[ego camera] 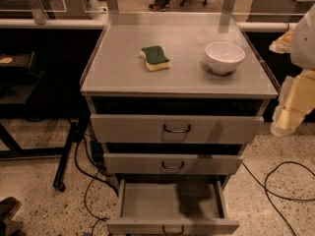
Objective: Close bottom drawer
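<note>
The bottom drawer [170, 225] of the grey metal cabinet [123, 82] is pulled far out toward me. Its inside is bare, and its front panel with a small dark wire handle [173, 230] lies at the lower edge of the view. The middle drawer [147, 164] and the top drawer [133, 128] stand only slightly out. My arm with the gripper [288, 112] hangs at the right edge, beside the cabinet's right side above cabinet-top height. It is well above and to the right of the bottom drawer and touches nothing.
A green and yellow sponge [155, 58] and a white bowl [224, 57] sit on the cabinet top. Black cables [280, 181] trail on the floor at right and left. A black table leg with a caster [64, 166] stands at left.
</note>
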Action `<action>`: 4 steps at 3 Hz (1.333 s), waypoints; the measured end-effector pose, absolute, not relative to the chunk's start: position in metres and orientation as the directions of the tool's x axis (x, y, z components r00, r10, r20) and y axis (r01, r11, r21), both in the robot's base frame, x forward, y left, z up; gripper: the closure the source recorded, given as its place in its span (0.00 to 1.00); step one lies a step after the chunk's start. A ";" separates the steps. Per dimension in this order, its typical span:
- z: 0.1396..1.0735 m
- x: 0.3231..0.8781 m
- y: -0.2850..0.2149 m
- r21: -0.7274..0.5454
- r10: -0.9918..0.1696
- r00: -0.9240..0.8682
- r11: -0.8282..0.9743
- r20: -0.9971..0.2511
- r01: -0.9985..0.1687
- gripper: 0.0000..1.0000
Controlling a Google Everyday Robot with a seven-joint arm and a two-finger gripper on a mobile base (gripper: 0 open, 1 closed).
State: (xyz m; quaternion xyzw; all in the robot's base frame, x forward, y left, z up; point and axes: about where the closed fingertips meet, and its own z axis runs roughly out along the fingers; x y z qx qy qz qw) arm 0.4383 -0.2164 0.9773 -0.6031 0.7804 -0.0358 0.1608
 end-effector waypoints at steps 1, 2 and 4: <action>0.977 0.438 -0.216 -0.250 -0.953 -0.221 0.270 -0.208 -0.930 0.00; 0.977 0.438 -0.216 -0.250 -0.953 -0.221 0.270 -0.208 -0.930 0.27; 0.977 0.438 -0.216 -0.250 -0.953 -0.221 0.270 -0.208 -0.930 0.72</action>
